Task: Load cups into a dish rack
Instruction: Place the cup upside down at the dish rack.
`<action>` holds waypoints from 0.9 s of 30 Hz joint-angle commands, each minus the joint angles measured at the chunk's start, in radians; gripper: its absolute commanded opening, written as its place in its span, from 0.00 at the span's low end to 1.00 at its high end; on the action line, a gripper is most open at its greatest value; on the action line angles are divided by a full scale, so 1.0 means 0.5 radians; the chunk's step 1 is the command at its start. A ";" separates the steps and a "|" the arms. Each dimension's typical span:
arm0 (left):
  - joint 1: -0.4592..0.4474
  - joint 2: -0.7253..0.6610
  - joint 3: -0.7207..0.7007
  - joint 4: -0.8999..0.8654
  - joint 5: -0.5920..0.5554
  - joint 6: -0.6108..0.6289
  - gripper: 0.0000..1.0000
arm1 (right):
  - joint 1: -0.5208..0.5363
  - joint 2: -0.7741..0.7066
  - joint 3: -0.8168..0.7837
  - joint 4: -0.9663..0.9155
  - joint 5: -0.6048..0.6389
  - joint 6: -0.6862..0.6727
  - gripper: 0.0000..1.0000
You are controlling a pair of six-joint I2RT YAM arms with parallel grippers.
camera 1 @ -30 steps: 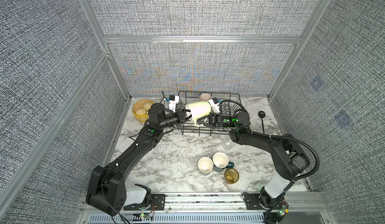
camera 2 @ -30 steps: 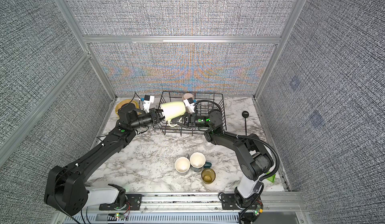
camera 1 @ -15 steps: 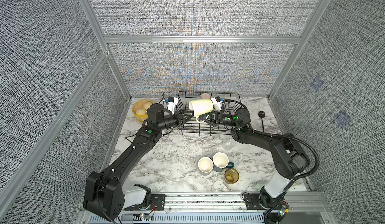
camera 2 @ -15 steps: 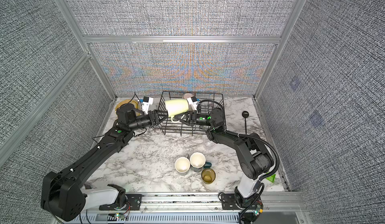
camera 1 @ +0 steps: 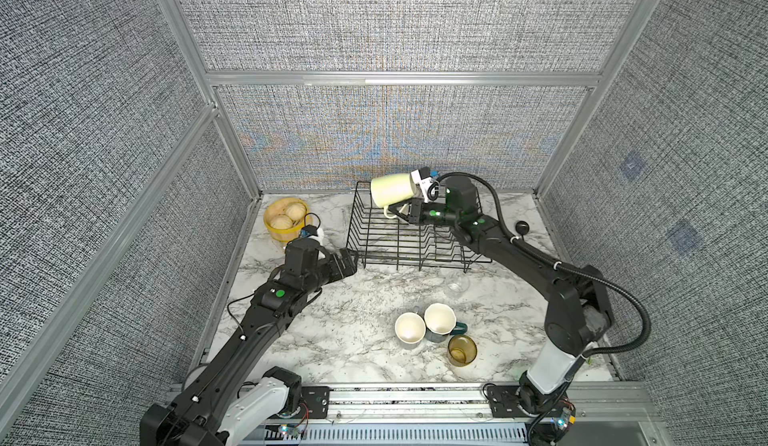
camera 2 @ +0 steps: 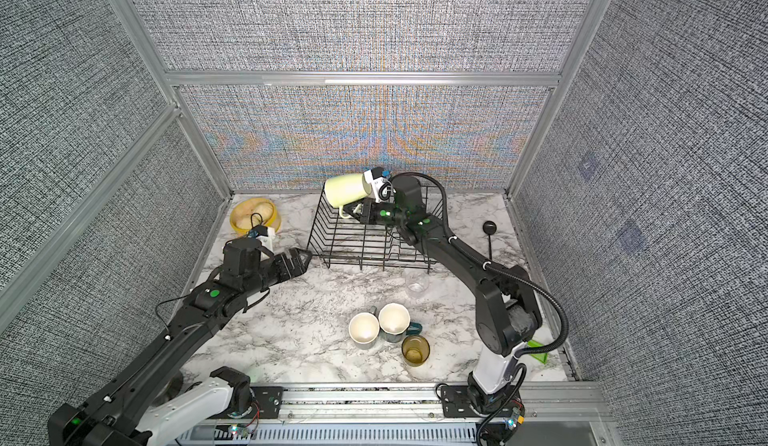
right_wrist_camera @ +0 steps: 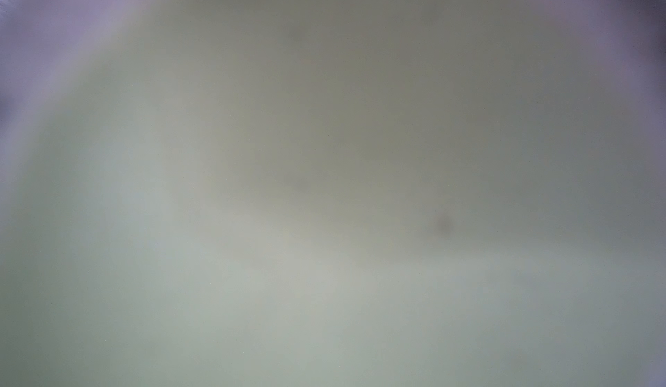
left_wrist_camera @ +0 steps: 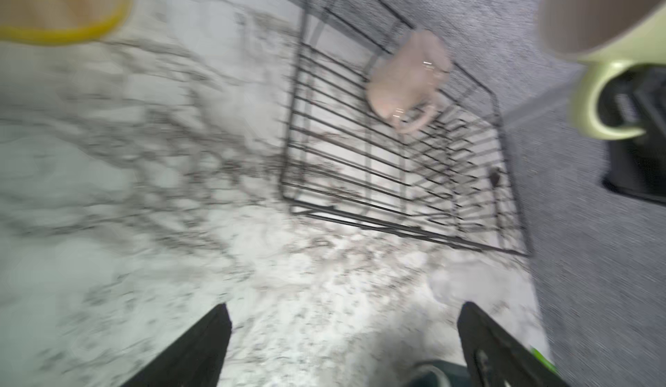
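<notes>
**Grip on a thin handle, high over the dish rack (camera 1: 415, 253)**

The right gripper (camera 1: 402, 212) has its jaws nearly closed, pinching only the handle of the light green mug (camera 1: 392, 190). The mug lies on its side in the air above the rack's back edge. The left gripper (left_wrist_camera: 345, 306) stands wide and empty just off the rack's near corner.

A pale pink mug (left_wrist_camera: 407, 79) already sits inside the rack, toward its back. The grey mug (camera 1: 410, 328), dark teal mug (camera 1: 439, 321) and amber glass tumbler (camera 1: 461, 348) cluster well in front of the rack. The clear glass (camera 1: 457, 284) is just in front of it.

The mug's weight hangs off to one side of the pinch, so it could swivel or slip. A drop would likely strike the wires or the pink mug. The right wrist view is filled with blurred green, so it offers no guidance for lowering.
</notes>
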 commanded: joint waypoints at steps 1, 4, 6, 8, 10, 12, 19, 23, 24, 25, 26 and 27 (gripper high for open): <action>0.001 -0.039 -0.119 -0.105 -0.608 0.065 0.99 | 0.040 0.121 0.238 -0.513 0.427 -0.519 0.00; 0.000 -0.040 -0.316 0.087 -0.790 0.145 0.99 | 0.066 0.260 0.442 -0.679 0.644 -0.667 0.00; 0.002 -0.023 -0.445 0.265 -0.738 0.250 0.99 | 0.090 0.350 0.550 -0.753 0.791 -0.754 0.00; 0.000 0.008 -0.539 0.415 -0.693 0.285 0.99 | 0.104 0.453 0.688 -0.861 0.899 -0.820 0.00; 0.000 0.058 -0.578 0.519 -0.672 0.274 0.99 | 0.120 0.565 0.846 -0.987 0.989 -0.867 0.00; 0.000 0.102 -0.516 0.449 -0.638 0.306 0.99 | 0.144 0.688 1.007 -1.092 1.087 -0.916 0.00; 0.000 0.222 -0.494 0.484 -0.641 0.355 0.99 | 0.203 1.085 1.582 -1.383 1.367 -1.134 0.00; 0.001 0.280 -0.489 0.533 -0.628 0.349 0.99 | 0.203 1.215 1.724 -1.389 1.434 -1.206 0.00; 0.002 0.297 -0.482 0.544 -0.634 0.353 0.99 | 0.204 1.239 1.724 -1.356 1.433 -1.211 0.00; 0.000 0.309 -0.476 0.549 -0.644 0.353 0.99 | 0.203 1.261 1.724 -1.325 1.430 -1.211 0.00; 0.002 0.325 -0.464 0.546 -0.661 0.352 0.99 | 0.204 1.291 1.727 -1.284 1.428 -1.216 0.00; 0.001 0.340 -0.457 0.544 -0.672 0.353 0.99 | 0.204 1.326 1.737 -1.247 1.428 -1.220 0.00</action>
